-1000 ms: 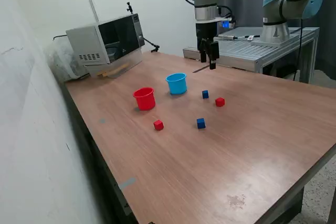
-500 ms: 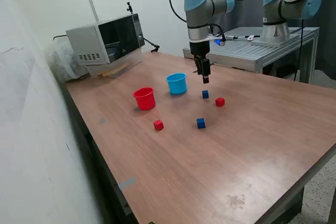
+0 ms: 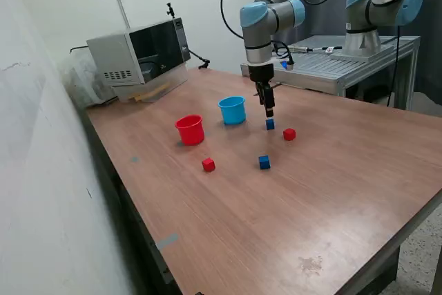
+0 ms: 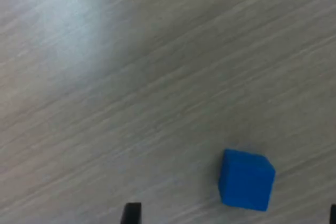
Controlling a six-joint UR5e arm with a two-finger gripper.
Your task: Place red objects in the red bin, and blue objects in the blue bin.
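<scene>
A red cup [image 3: 190, 130] and a light blue cup [image 3: 233, 110] stand upright on the wooden table [image 3: 331, 191]. Two dark blue cubes lie on it, one [image 3: 270, 124] to the exterior view's right of the blue cup and one [image 3: 264, 162] nearer the front. Two red cubes lie apart, one [image 3: 289, 134] and one [image 3: 208, 164]. My gripper [image 3: 268, 110] hangs just above the rear blue cube, pointing down. In the wrist view the blue cube [image 4: 247, 179] sits between my gripper's [image 4: 231, 217] spread fingertips [image 4: 131, 213], untouched. The gripper is open and empty.
A grey microwave [image 3: 141, 50] stands at the table's back on the exterior view's left. A second arm [image 3: 376, 12] stands on a metal bench [image 3: 345, 63] behind the table. A wall runs along the exterior view's left.
My gripper has come down, from high behind the cups to just above the rear blue cube. The cubes and cups have not moved.
</scene>
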